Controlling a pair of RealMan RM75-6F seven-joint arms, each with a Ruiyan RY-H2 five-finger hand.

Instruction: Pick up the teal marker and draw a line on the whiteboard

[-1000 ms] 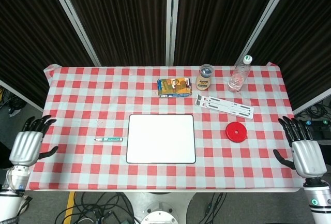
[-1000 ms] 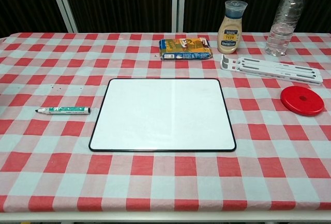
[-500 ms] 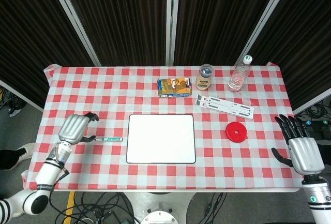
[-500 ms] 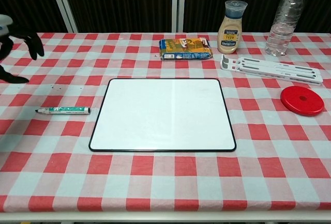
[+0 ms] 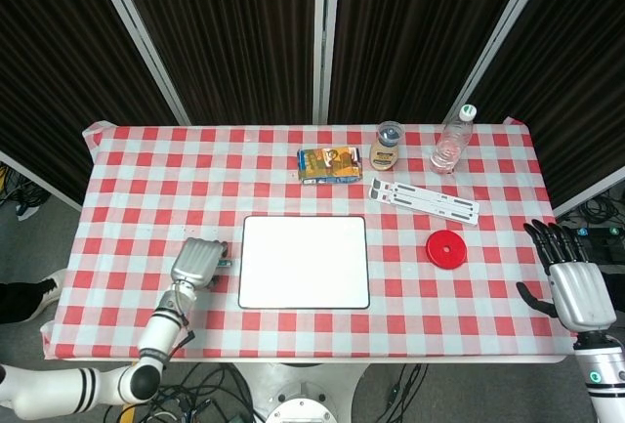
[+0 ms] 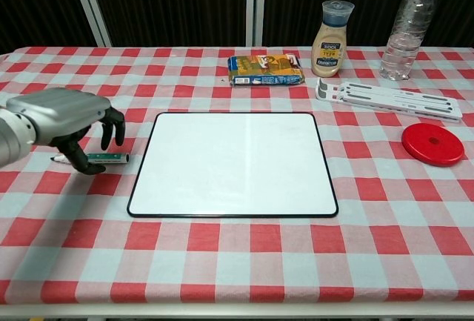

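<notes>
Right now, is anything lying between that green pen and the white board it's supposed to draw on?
Nothing visible does. The teal marker lies under the left hand, just left of the whiteboard, with only bare checkered tablecloth between its end and the board's edge.

This looks like a robot lab. Dark curtains [image 5: 234,32] on metal poles [image 5: 137,27] hang behind the bench [image 5: 137,164], and loose cables [image 5: 195,399] lie on the grey floor [image 5: 29,232] below it.
</notes>
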